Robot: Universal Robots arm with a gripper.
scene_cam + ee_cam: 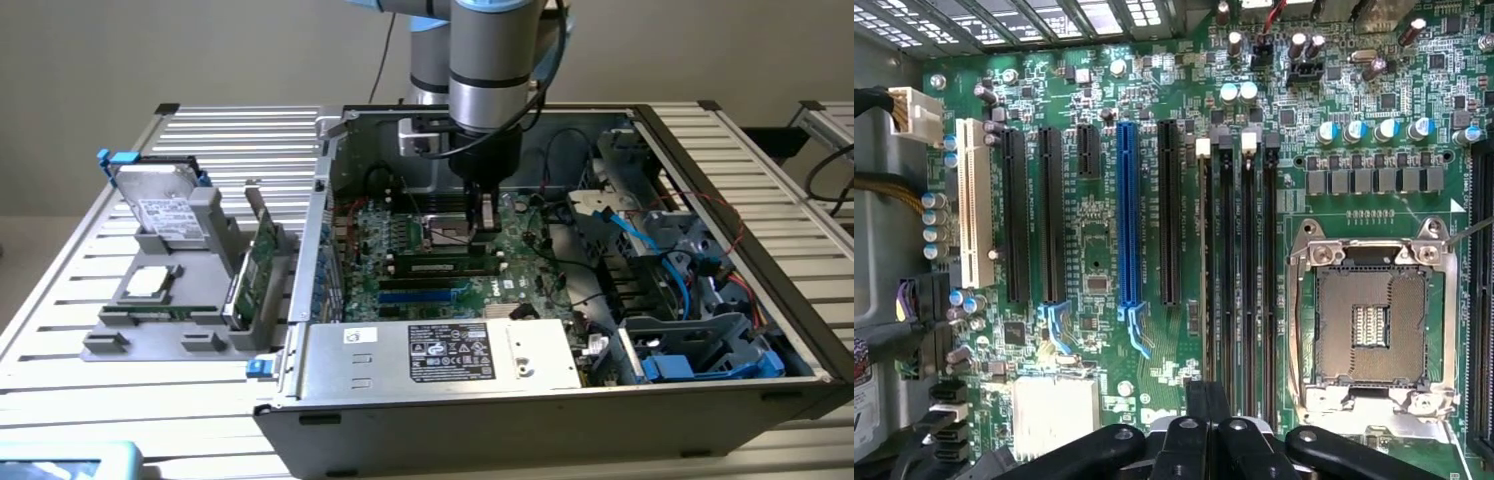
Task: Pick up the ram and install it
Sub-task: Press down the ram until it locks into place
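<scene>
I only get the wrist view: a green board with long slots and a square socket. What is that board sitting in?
Observer: An open computer case, lying on a slatted metal table.
Operator: Is anything outside the case?
Observer: Yes. On the exterior view's left, a grey holder carries a hard drive and upright green boards.
Operator: And what carries my camera?
Observer: A grey arm reaching straight down into the case, over the motherboard.
</scene>
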